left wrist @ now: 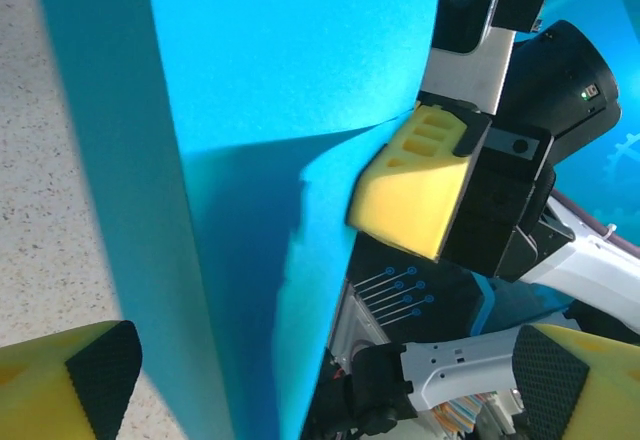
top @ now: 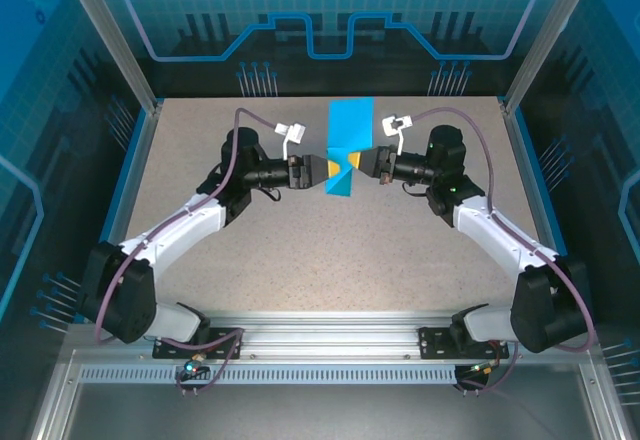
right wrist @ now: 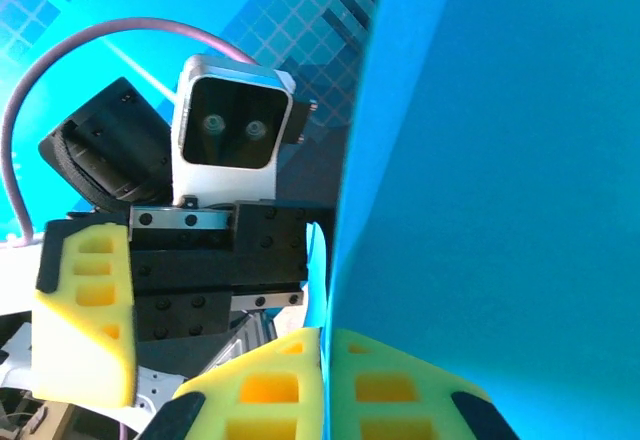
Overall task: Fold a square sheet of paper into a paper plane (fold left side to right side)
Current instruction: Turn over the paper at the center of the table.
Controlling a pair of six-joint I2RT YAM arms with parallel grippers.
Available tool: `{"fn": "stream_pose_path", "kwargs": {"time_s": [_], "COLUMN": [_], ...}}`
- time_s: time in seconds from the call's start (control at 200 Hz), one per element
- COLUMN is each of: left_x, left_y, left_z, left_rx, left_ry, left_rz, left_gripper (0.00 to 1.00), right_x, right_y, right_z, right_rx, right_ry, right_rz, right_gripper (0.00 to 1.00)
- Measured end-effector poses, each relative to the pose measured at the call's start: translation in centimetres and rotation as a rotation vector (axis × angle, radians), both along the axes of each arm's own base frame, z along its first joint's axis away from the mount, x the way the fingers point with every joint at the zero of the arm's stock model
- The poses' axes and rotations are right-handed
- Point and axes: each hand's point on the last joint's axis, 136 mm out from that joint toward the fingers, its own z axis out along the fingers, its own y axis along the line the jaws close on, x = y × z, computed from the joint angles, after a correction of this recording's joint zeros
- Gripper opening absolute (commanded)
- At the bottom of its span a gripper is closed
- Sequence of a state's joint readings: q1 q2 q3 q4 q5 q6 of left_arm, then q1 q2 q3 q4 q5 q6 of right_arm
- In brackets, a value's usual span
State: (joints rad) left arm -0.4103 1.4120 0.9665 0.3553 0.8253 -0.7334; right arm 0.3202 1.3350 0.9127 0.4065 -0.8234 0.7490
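Yellow pads of right gripper (right wrist: 322, 365) lowest in frame, pinched together on square sheet of paper (top: 350, 132), half raised at upper centre. Left gripper (left wrist: 322, 368) spread wide, astride the sheet. Probably light, floppy, easily creased: best held near edges. Plenty of bare table (top: 250, 250) below for sweeping across.

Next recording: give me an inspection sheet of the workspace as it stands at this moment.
Surface: speckled beige table, flat.
Job's things: blue sheet of paper, creased, mid-table between the two end effectors.
Clutter: nothing seen.
End effectors: left end effector open, its fingers wide apart either side of the sheet; right end effector shut on the sheet's edge.
Cables: purple cables arch over each wrist, apart from the paper.
Surroundings: blue enclosure panels in an aluminium frame.
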Motion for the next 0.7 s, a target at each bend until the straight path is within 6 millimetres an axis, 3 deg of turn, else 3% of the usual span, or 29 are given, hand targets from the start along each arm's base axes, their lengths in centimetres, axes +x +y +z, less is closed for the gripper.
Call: {"fn": "stream_pose_path", "kwargs": {"time_s": [0.19, 0.425, 0.605, 0.7], "left_x": [0.5, 0.6, 0.5, 0.4], "left_y": [-0.3, -0.3, -0.1, 0.2], "left_z": [-0.5, 0.2, 0.6, 0.6], "left_rx": [-0.014, -0.033, -0.029, -0.012], "left_ry": [0.037, 0.027, 0.007, 0.003], "left_rz": [0.001, 0.006, 0.021, 0.038], "left_gripper": [0.73, 0.32, 0.12, 0.07], "right_x": [-0.1, -0.3, -0.2, 0.0], "right_y": [0.2, 0.2, -0.1, -0.4], "right_z": [1.2, -0.3, -1.7, -2.2], "right_rx": [0.043, 0.05, 0.045, 0.04], "right_ry": [-0.006, 0.041, 0.092, 0.106], "right_rz": [0.004, -0.004, -0.023, -0.04], "right_gripper": [0.06, 0.11, 0.26, 0.39]}}
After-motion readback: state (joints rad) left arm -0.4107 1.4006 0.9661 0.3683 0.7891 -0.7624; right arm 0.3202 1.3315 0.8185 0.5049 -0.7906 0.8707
